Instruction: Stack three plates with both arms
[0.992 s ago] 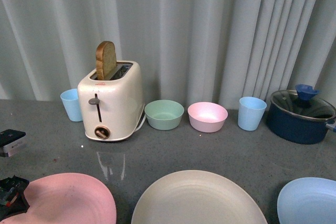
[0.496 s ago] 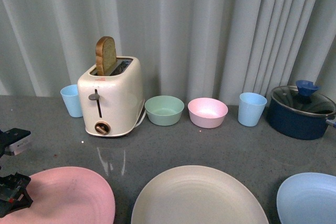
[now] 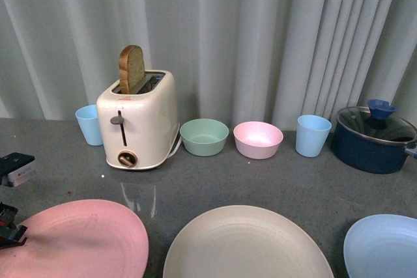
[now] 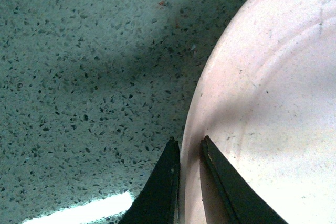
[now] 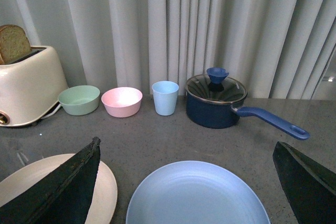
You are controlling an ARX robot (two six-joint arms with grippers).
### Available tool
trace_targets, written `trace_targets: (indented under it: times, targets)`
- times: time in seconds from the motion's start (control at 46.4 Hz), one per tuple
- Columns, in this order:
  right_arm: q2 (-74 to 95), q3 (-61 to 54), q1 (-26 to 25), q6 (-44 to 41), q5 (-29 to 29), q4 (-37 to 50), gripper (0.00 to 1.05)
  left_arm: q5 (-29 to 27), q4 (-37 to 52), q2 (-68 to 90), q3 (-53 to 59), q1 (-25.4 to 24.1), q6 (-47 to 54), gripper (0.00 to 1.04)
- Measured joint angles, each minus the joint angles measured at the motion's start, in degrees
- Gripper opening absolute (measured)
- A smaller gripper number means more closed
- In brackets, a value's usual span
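Observation:
The pink plate (image 3: pixel 78 239) is at the front left, its near-left rim raised off the grey counter. My left gripper (image 3: pixel 8 232) is shut on that rim; in the left wrist view its black fingers (image 4: pixel 163 187) pinch the pink plate (image 4: pixel 273 103) edge. The cream-beige plate (image 3: pixel 244 245) lies flat at front centre. The light blue plate (image 3: pixel 384 247) lies at front right. In the right wrist view my right gripper (image 5: pixel 186 150) is open wide above the light blue plate (image 5: pixel 197 195), with the cream-beige plate (image 5: pixel 31 182) beside it.
Along the curtain stand a cream toaster (image 3: pixel 138 122) with a bread slice, two light blue cups (image 3: pixel 89 125) (image 3: pixel 312 135), a green bowl (image 3: pixel 204 137), a pink bowl (image 3: pixel 258 140) and a dark blue lidded saucepan (image 3: pixel 374 140) with its handle (image 5: pixel 273 120) pointing right.
The left gripper has lifted the pink plate's left rim and shifted it slightly toward the centre; the plate now sits higher and more tilted. The other plates have not moved.

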State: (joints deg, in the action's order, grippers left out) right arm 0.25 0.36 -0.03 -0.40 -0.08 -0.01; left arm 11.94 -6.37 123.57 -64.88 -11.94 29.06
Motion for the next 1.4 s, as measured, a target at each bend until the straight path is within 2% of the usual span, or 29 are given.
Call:
trace_targets:
  times: [0.323,0.582,0.949,1.1,1.251,1.401]
  targets:
    - [0.0,0.0,0.0,0.0,0.0,0.0,0.97,2.3,-5.9,-0.6,-2.6,-1.5,-1.1,0.05]
    - [0.0,0.0,0.0,0.0,0.0,0.0,0.97,7.7,-16.9,-2.2,-10.4,-5.2,-3.9,0.03]
    - [0.0,0.0,0.0,0.0,0.0,0.0,0.97,13.4,-22.8,-5.8,-18.5,-6.5,-10.8,0.03]
    - [0.0,0.0,0.0,0.0,0.0,0.0,0.97,14.8,-22.9,-9.4,-16.9,-5.0,-11.6,0.03]
    - [0.0,0.0,0.0,0.0,0.0,0.0,0.97,15.9,-22.4,-13.9,-12.1,-1.4,-11.8,0.03]
    - [0.0,0.0,0.0,0.0,0.0,0.0,0.97,16.8,-20.3,-18.3,-5.6,7.5,-13.9,0.03]
